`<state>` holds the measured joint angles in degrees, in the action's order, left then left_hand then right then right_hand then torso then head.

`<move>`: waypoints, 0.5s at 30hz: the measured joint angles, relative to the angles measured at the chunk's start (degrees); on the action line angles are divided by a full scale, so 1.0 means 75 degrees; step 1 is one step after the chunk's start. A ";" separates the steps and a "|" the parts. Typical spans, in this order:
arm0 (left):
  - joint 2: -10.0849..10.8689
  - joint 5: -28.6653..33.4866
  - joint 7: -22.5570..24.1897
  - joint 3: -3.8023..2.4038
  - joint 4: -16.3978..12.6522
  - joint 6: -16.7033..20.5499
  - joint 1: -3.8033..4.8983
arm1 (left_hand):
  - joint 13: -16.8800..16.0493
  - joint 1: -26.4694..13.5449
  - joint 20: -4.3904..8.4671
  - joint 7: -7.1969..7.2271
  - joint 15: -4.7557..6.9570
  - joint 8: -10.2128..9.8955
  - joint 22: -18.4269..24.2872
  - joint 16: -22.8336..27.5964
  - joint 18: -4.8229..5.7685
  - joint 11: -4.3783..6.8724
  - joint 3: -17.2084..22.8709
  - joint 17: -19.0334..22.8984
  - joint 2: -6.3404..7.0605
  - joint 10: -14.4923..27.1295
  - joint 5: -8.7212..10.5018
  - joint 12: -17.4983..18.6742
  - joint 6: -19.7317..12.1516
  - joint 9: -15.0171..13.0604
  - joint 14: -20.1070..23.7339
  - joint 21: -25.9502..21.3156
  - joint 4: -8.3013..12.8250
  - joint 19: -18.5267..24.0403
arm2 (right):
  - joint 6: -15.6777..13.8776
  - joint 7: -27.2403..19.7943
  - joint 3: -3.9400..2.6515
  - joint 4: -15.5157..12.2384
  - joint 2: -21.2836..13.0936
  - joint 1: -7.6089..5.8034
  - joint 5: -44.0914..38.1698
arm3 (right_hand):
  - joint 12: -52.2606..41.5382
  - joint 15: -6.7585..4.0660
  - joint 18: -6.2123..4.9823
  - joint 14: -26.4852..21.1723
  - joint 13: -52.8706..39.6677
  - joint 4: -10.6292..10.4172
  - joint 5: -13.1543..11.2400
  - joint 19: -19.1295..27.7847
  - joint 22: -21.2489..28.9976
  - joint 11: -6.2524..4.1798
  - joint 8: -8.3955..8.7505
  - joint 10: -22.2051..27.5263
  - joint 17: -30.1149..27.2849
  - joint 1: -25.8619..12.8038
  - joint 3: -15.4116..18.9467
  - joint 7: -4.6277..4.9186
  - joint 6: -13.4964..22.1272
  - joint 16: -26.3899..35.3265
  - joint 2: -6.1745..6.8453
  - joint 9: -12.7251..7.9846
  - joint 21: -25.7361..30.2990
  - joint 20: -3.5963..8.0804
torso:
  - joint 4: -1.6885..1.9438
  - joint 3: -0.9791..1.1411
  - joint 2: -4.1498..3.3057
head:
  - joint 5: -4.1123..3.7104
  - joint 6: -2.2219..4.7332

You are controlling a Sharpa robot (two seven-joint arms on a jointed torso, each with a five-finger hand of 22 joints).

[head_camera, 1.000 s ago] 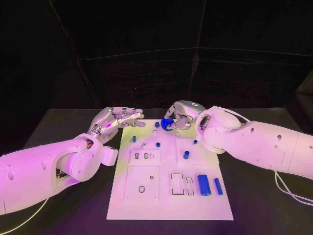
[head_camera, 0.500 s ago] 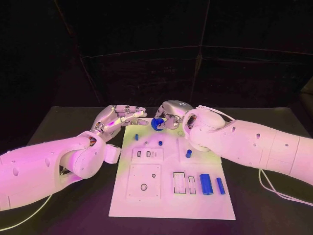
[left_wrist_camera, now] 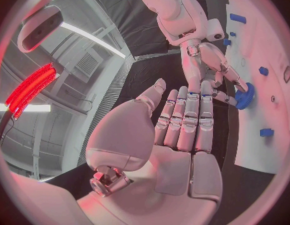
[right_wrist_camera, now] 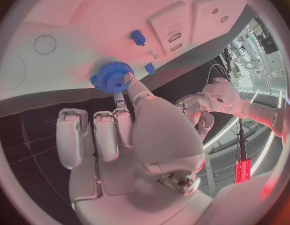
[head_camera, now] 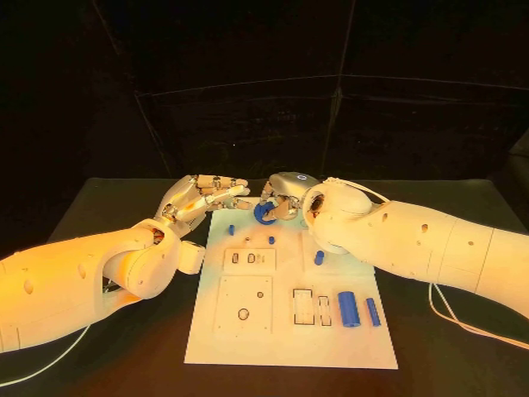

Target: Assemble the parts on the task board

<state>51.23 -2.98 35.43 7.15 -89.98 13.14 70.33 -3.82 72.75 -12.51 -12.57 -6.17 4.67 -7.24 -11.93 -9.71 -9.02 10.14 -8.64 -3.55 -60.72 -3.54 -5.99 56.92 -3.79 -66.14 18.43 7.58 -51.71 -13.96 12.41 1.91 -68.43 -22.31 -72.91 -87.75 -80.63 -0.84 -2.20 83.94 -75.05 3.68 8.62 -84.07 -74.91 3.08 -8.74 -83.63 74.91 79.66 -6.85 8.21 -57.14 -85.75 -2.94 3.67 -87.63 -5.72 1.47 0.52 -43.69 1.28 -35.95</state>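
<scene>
right hand (head_camera: 286,198): fingertips pinch blue gear (right_wrist_camera: 110,76) over white board (head_camera: 283,331), poised for seating | left hand (head_camera: 202,197): fingers together, empty, just beside gear

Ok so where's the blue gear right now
The blue gear is at the far end of the task board in the head view, held in the right hand, with the left hand just beside it.
</scene>
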 measured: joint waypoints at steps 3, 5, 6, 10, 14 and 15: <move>-0.0002 0.0000 -0.0001 0.0000 0.0000 0.0000 0.0001 | 0.0000 0.0000 0.0000 0.0000 0.0000 0.0000 0.0000 0.0000 0.0000 0.0000 0.0000 0.0000 0.0000 0.0000 0.0000 0.0000 0.0000 0.0000 0.0000 0.0000 0.0000 0.0000 | 0.0060 0.0004 0.0000 0.0052 0.0043 0.0001 -0.0016 | 0.0038 0.0000 0.0000 0.0000 -0.0001 0.0000 0.0000 0.0000 0.0000 0.0042 0.0041 0.0042 0.0000 -0.0055 -0.0001 0.0001 -0.0002 0.0000 0.0054 0.0002 0.0000 0.0000 | -0.0001 0.0000 0.0001 | 0.0000 -0.0007; -0.0003 0.0000 -0.0001 0.0000 -0.0002 0.0000 0.0001 | 0.0000 0.0000 0.0000 0.0000 0.0000 0.0000 0.0000 0.0000 0.0000 0.0000 0.0000 0.0000 0.0000 0.0000 0.0000 0.0000 0.0000 0.0000 0.0000 0.0000 0.0000 0.0000 | 0.0096 0.0005 0.0000 0.0086 0.0070 0.0001 -0.0027 | 0.0105 0.0000 0.0000 0.0000 0.0020 -0.0026 0.0000 0.0000 0.0000 0.0078 0.0106 0.0078 0.0000 -0.0195 -0.0013 0.0040 0.0025 0.0000 0.0159 0.0011 0.0000 0.0000 | -0.0003 0.0000 0.0002 | 0.0001 -0.0011; -0.0003 0.0000 -0.0001 0.0000 -0.0003 0.0000 0.0001 | 0.0000 0.0000 0.0000 0.0000 0.0000 0.0000 -0.0001 0.0000 0.0000 0.0000 0.0000 0.0001 0.0000 0.0000 0.0000 0.0000 0.0000 0.0000 0.0000 0.0000 0.0000 0.0000 | 0.0113 0.0006 0.0002 0.0104 0.0081 0.0001 -0.0031 | 0.0146 0.0004 0.0000 0.0004 0.0023 -0.0108 0.0003 0.0000 0.0000 0.0126 0.0196 0.0127 0.0000 -0.0385 0.0028 0.0106 0.0183 0.0000 0.0181 0.0055 0.0000 0.0000 | -0.0004 0.0000 0.0003 | 0.0001 -0.0012; -0.0004 0.0000 -0.0002 0.0000 -0.0005 0.0000 0.0002 | 0.0000 0.0000 0.0000 0.0000 0.0000 0.0000 -0.0001 0.0000 0.0000 0.0000 0.0000 0.0001 0.0000 0.0000 0.0000 0.0000 0.0000 0.0000 0.0000 0.0000 0.0000 0.0000 | 0.0161 0.0008 0.0011 0.0172 0.0117 0.0001 -0.0041 | 0.0267 0.0091 0.0000 0.0003 0.0016 -0.0183 -0.0033 0.0019 0.0000 0.0210 0.0445 0.0214 0.0000 -0.0549 0.0200 0.0174 0.0634 0.0000 0.0306 0.0020 0.0000 -0.0051 | -0.0006 0.0000 0.0004 | 0.0001 -0.0020; -0.0004 0.0000 -0.0003 0.0000 -0.0007 0.0000 0.0004 | 0.0000 0.0000 0.0000 0.0000 0.0000 0.0000 -0.0001 0.0000 0.0000 0.0000 0.0000 0.0001 0.0000 0.0000 0.0000 0.0000 0.0000 0.0000 0.0000 0.0000 0.0000 0.0000 | 0.0223 0.0010 0.0014 0.0242 0.0142 0.0007 -0.0043 | 0.0546 0.0141 0.0000 0.0000 0.0022 -0.0326 -0.0086 0.0006 0.0000 0.0249 0.0638 0.0445 0.0000 -0.0695 0.0442 0.0230 0.1079 0.0000 0.0451 -0.0002 0.0000 -0.0085 | -0.0006 0.0000 0.0003 | 0.0001 -0.0027; -0.0004 0.0000 -0.0004 0.0000 -0.0007 0.0000 0.0004 | 0.0000 0.0000 0.0000 0.0000 0.0000 0.0000 -0.0001 0.0000 0.0000 0.0000 0.0000 0.0001 0.0000 0.0000 0.0000 0.0000 0.0000 0.0000 0.0000 0.0000 0.0000 0.0000 | 0.0240 0.0010 0.0014 0.0255 0.0144 0.0007 -0.0040 | 0.0588 0.0141 -0.0001 0.0000 0.0053 -0.0360 -0.0086 0.0029 0.0000 0.0268 0.0639 0.0469 0.0000 -0.0703 0.0476 0.0239 0.1143 0.0000 0.0459 -0.0001 0.0000 -0.0109 | -0.0006 0.0000 0.0003 | 0.0001 -0.0029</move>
<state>51.20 -2.98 35.41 7.15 -90.03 13.14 70.36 -3.82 72.75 -12.51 -12.57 -6.16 4.67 -7.25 -11.93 -9.71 -9.02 10.14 -8.64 -3.55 -60.72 -3.54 -5.99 56.92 -3.79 -66.14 18.43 7.58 -51.71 -12.16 12.49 2.02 -66.52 -21.23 -72.86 -88.06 -76.22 0.21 -2.20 83.94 -74.65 0.98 7.98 -83.85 -74.91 5.10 -3.95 -80.11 74.91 74.39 -3.29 10.00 -48.57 -85.75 0.50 3.66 -87.63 -6.54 1.43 0.52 -43.67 1.29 -36.16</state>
